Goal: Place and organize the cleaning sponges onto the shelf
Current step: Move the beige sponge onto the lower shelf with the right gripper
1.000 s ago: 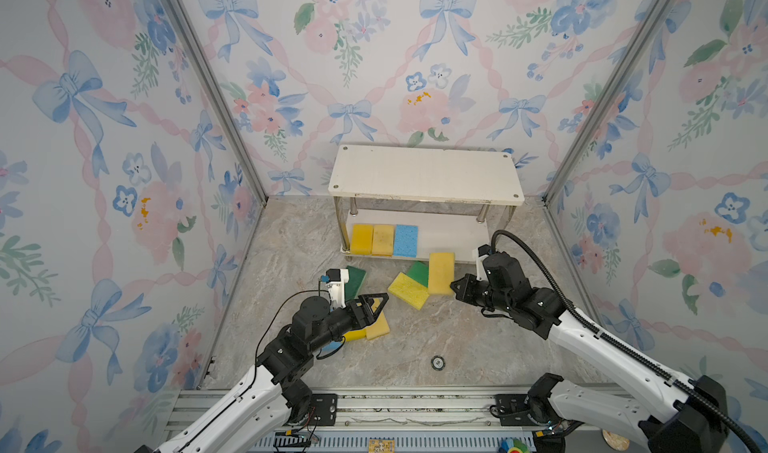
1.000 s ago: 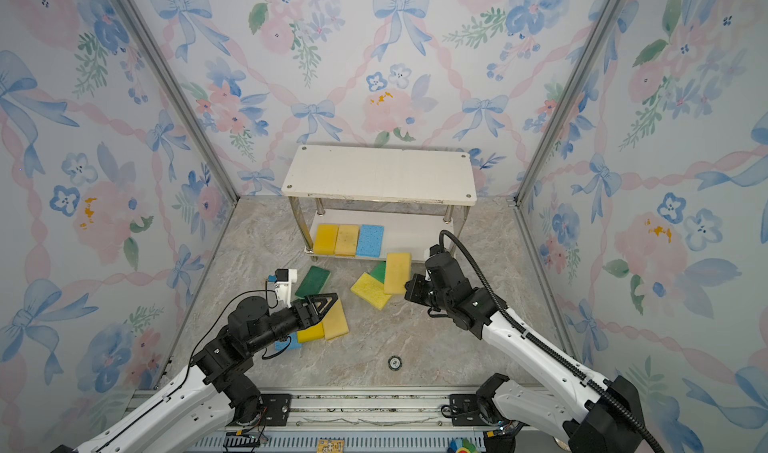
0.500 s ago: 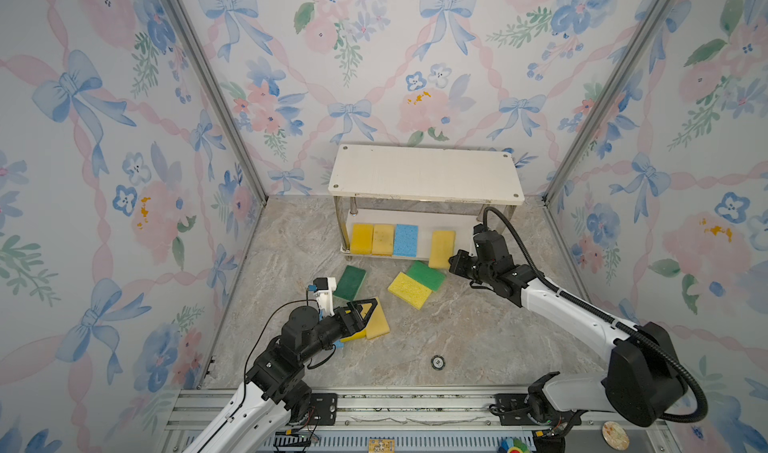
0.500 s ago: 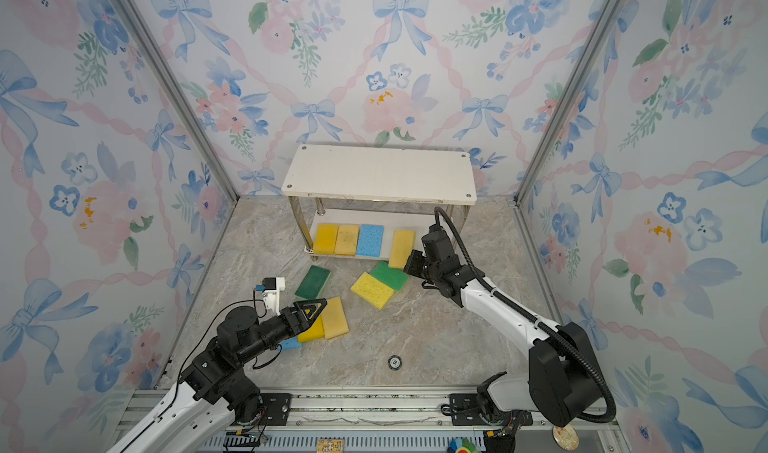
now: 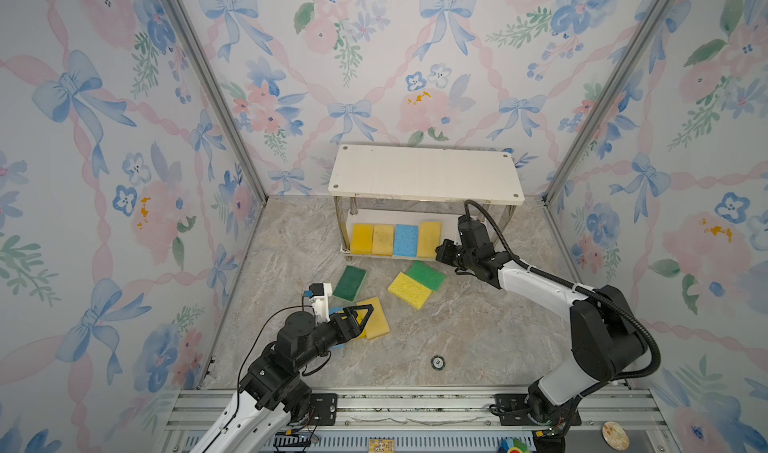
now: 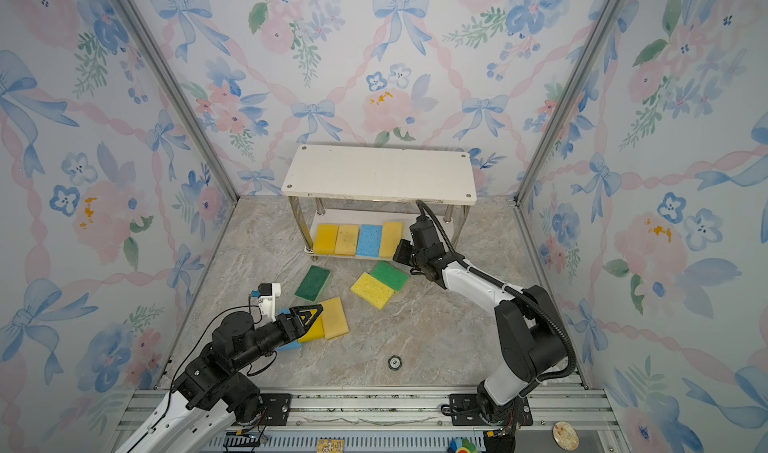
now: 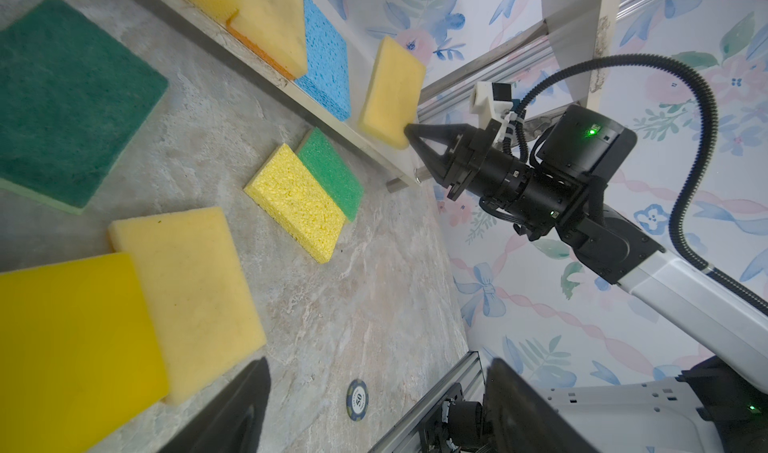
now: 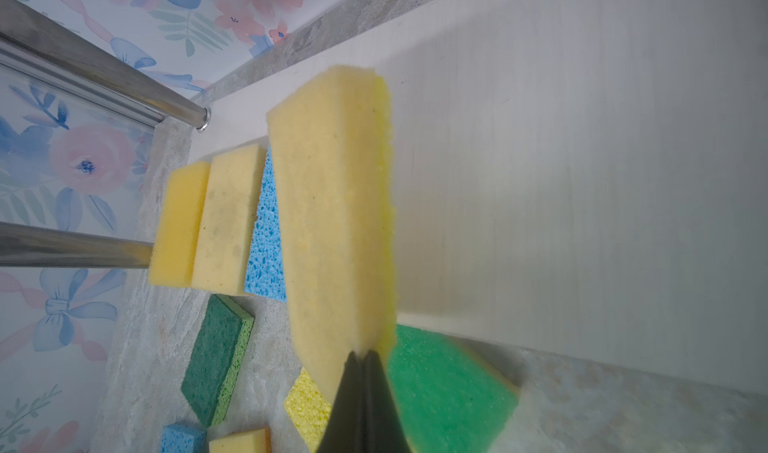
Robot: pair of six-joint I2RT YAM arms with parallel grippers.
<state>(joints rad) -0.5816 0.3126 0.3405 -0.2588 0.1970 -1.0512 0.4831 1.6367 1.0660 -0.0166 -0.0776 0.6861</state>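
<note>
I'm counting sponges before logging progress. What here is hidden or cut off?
- Light blue sponge: in both top views mostly covered by the left gripper and arm.
- Bright yellow sponge: cut off by the left wrist view's edge.
- Shelf: its top hides part of the wall behind it in both top views.
- Pale sponge in the right gripper: contact with the lower board unclear in every view.

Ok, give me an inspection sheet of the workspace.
Surface: grey marbled tabletop, no spills seen.
Job's things: white two-tier chrome-legged shelf, three foam sponges flat on its lower board; six loose foam sponges on the tabletop.
Clutter: small round black-and-white disc.
Grippers: left tool open, empty; right tool shut on a pale yellow foam sponge, tilted over the lower board.
Cables: black ribbed hose arches near the upper board; contact unclear.
Surroundings: floral walls, aluminium posts.
</note>
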